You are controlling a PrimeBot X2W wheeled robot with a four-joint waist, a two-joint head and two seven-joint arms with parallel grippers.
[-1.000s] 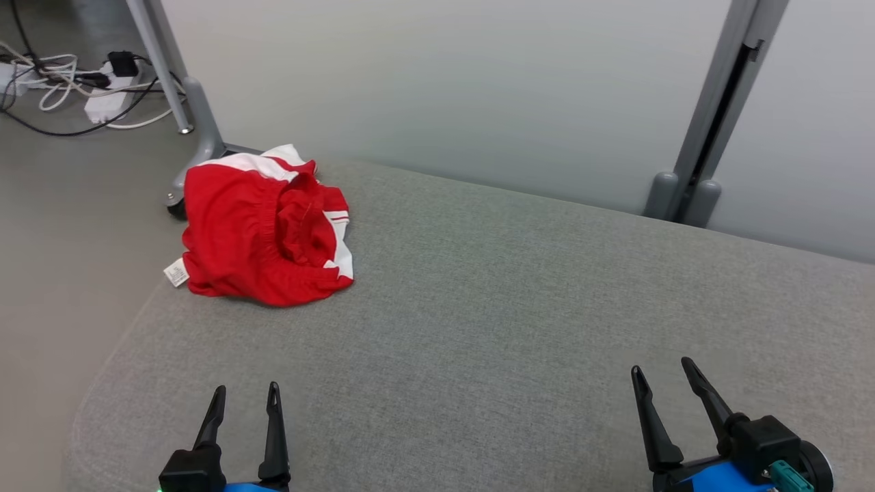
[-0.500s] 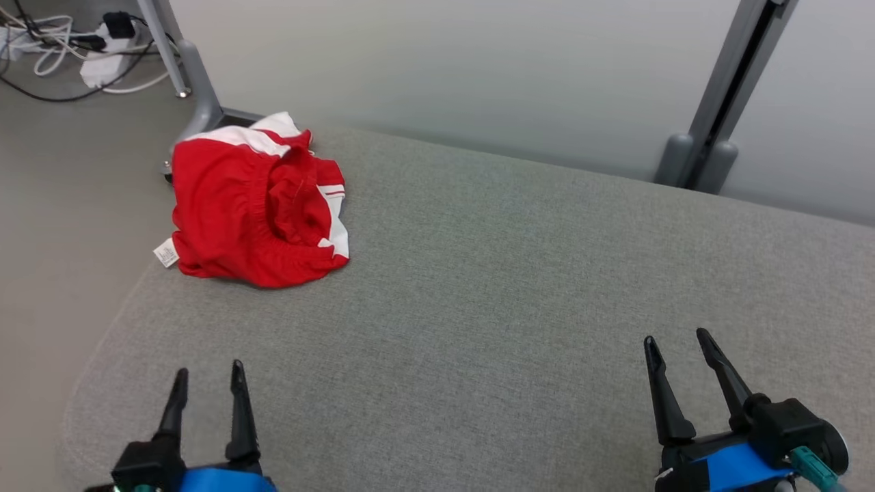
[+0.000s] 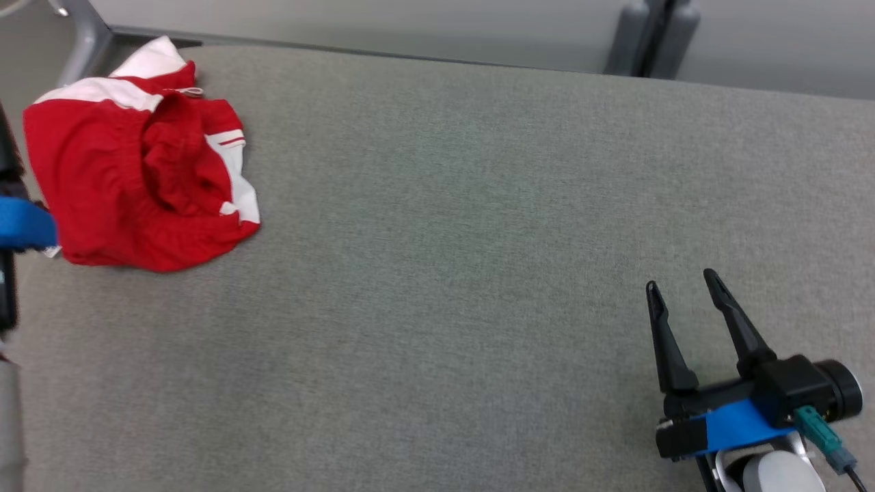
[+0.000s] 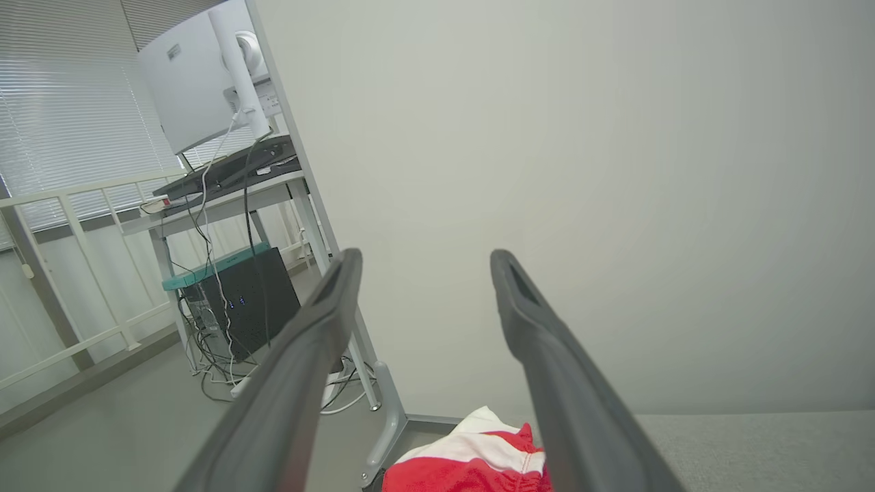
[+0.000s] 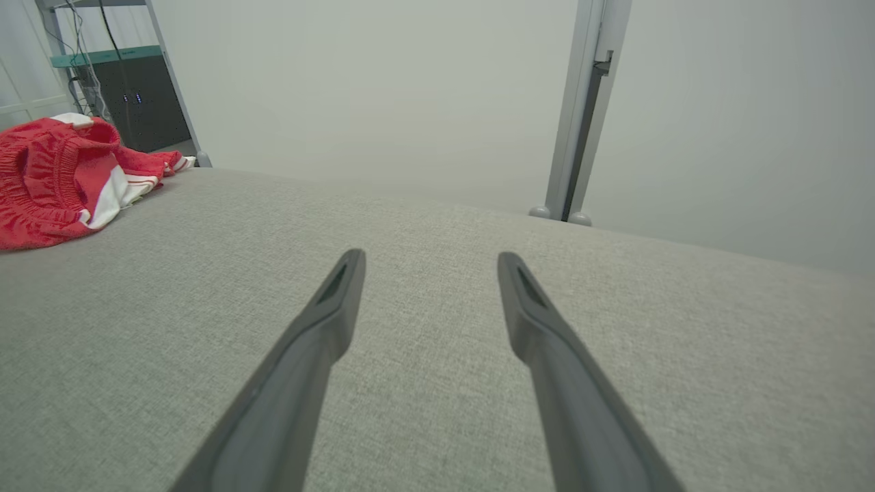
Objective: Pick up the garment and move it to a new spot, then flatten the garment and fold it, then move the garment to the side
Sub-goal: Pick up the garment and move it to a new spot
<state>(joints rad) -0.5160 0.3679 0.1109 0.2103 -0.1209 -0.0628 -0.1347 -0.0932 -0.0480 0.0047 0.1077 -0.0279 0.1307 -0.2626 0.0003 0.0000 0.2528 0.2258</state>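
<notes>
The garment (image 3: pixel 130 178), crumpled red shorts with white side panels, lies at the far left corner of the grey padded surface (image 3: pixel 465 205). Part of my left arm, a blue band (image 3: pixel 24 222) and a dark body, shows at the head view's left edge, right beside the garment. In the left wrist view my left gripper (image 4: pixel 420 256) is open and in the air, with the garment (image 4: pixel 472 465) low between its fingers. My right gripper (image 3: pixel 679 279) is open and empty over the near right of the surface. Its wrist view shows the gripper (image 5: pixel 431 256) with the garment (image 5: pixel 48 184) far left.
A pale partition wall (image 3: pixel 410 20) runs along the surface's far edge, with a grey post (image 3: pixel 649 34) at the back right and a metal leg (image 3: pixel 78 34) at the back left. Left of the surface stand a desk (image 4: pixel 225 198), a computer tower (image 4: pixel 253 307) and cables.
The head camera has tilted down and shifted. My left gripper has left the lower left and its arm now stands at the left edge by the garment. The garment has not moved.
</notes>
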